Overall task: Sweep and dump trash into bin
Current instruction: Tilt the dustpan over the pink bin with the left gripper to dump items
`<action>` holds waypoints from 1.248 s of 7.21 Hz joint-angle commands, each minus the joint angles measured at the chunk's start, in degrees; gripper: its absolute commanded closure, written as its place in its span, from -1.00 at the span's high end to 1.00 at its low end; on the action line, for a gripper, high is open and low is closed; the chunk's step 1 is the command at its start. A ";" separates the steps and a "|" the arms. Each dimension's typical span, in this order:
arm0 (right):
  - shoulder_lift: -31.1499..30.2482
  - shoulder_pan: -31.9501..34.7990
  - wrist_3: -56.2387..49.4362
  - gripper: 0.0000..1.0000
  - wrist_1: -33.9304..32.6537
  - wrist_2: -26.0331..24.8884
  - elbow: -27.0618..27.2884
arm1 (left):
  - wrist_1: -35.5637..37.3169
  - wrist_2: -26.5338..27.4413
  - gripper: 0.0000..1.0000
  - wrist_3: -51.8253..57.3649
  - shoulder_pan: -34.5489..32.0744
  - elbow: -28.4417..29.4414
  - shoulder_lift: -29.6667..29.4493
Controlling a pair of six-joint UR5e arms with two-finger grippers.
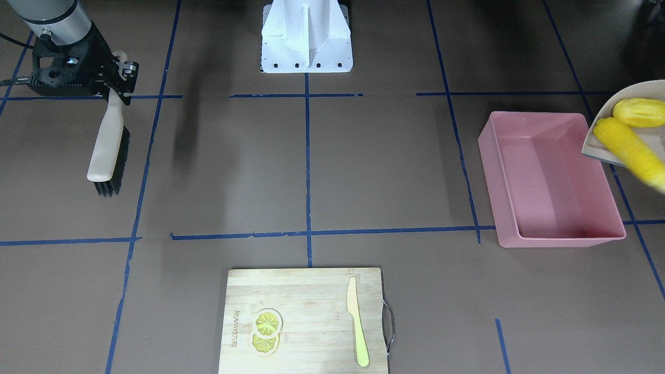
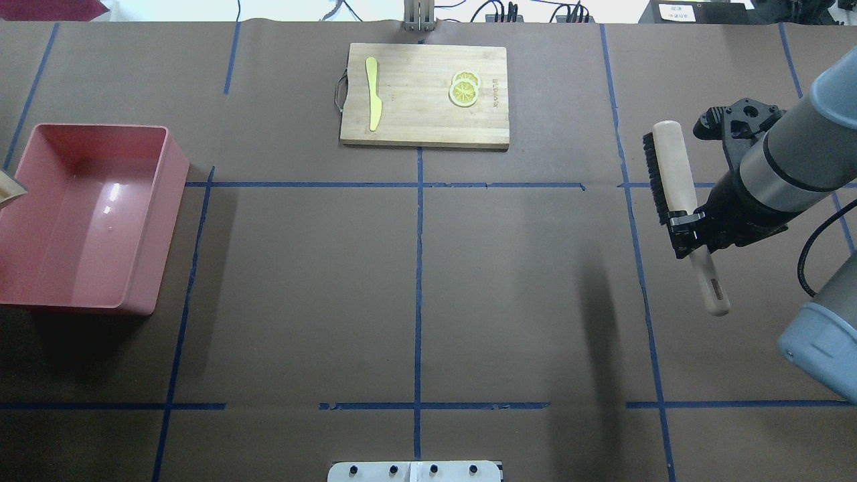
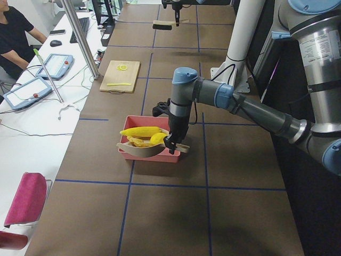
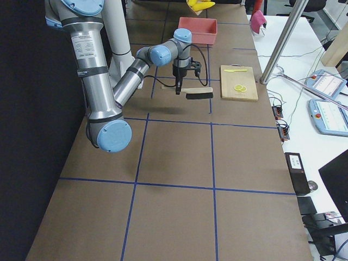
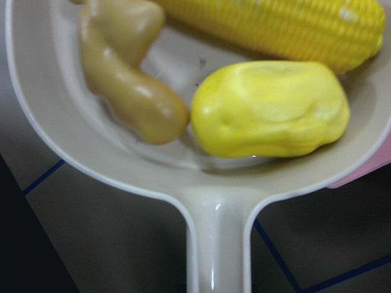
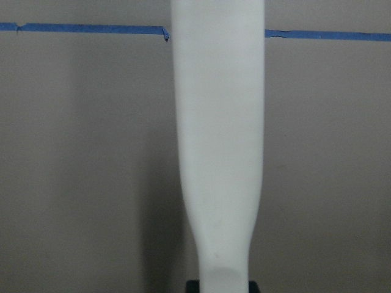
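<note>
- The beige dustpan (image 1: pixel 597 136) holds all the trash: the corn cob (image 1: pixel 631 150), the potato-like lump (image 1: pixel 640 112) and the ginger root (image 5: pixel 125 79).
- The dustpan hangs over the outer rim of the pink bin (image 1: pixel 561 242), and the cob pokes past its edge.
- The left pincer (image 3: pixel 171 143) is at the dustpan's handle; I cannot tell its grip.
- The right pincer (image 2: pixel 691 231), well apart from the bin across the worktop (image 2: pixel 415 281), is clenched on the brush (image 2: pixel 673 167) handle.
</note>
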 commanded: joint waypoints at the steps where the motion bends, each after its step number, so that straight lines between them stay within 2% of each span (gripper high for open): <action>1: -0.33 0.10 0.00 -1.00 0.06 0.00 0.03 | 9.07 7.62 -0.89 0.05 3.93 -5.43 -0.38; 5: -1.03 0.10 0.00 -1.00 0.41 0.00 0.03 | 18.42 18.35 -0.87 0.49 9.91 -7.92 -1.08; 9: -1.21 0.10 -0.09 -1.00 0.68 0.00 0.03 | 20.90 18.64 -0.89 0.49 10.01 -8.53 -3.28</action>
